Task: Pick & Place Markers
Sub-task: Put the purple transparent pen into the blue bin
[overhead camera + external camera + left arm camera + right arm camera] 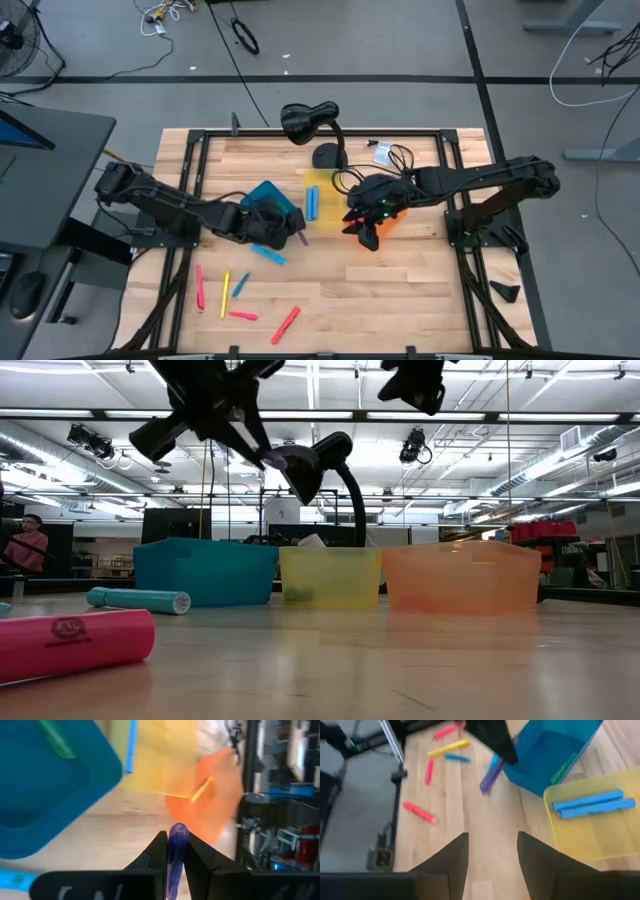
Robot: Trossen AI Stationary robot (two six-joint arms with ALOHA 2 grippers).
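Purple marker [176, 851] sits pinched in my left gripper [290, 232], raised above the wood table [400, 290] at the blue bin's [272, 200] 5 o'clock corner. My right gripper [491, 851], fingers spread and empty, hovers over the orange bin [460, 575]. Loose markers [240, 314] lie toward 7 o'clock.

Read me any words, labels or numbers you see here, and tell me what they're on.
None can be read.
Pink marker, low view: a round logo with a line of print, too blurred.
Blue marker, left wrist view: dark print, too blurred.
Small tag at the table's far edge: too small.
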